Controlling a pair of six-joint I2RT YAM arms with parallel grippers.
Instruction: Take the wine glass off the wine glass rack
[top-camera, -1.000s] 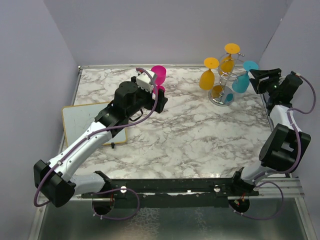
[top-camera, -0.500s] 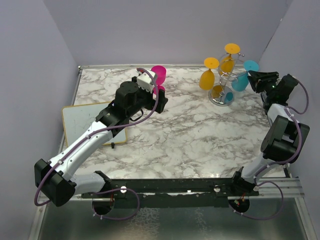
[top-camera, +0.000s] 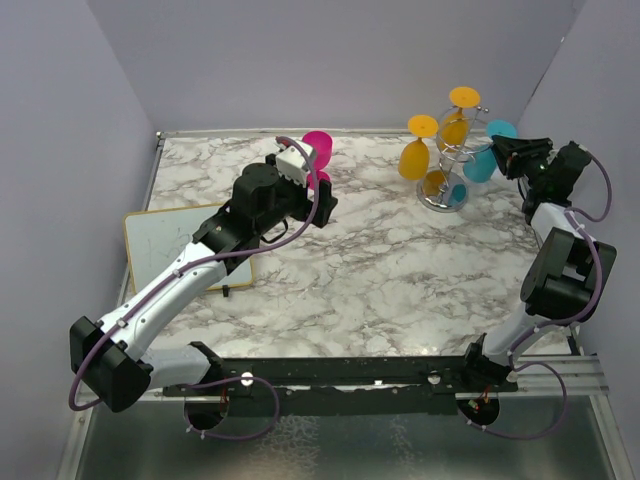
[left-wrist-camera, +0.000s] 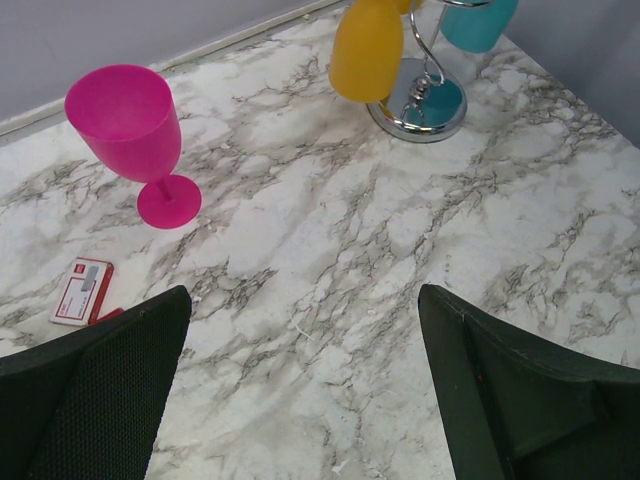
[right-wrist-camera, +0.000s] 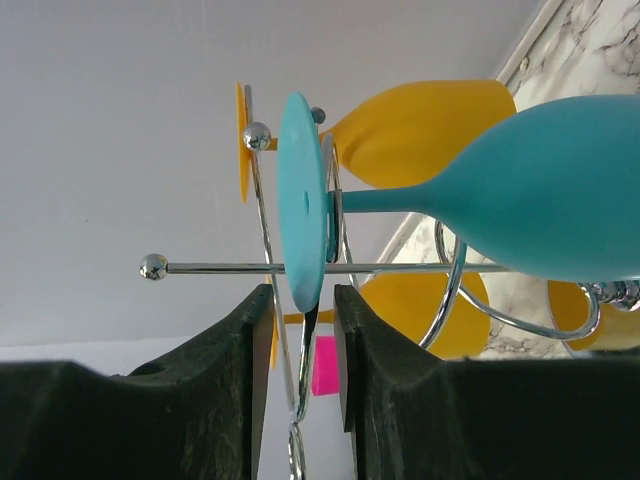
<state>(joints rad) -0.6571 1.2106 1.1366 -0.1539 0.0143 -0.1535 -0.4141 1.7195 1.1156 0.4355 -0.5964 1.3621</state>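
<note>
Jaws of the right gripper are set slightly apart astride the foot of the teal wine glass, judged the best hold: light, rigid, slippery.

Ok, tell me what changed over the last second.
The right end effector moved in toward the rack, and its fingers narrowed around the foot of the teal glass; whether they grip it yet is unclear. The glass hangs on the rack as before. The left end effector, wide open, the pink glass and the yellow glasses stayed put.
</note>
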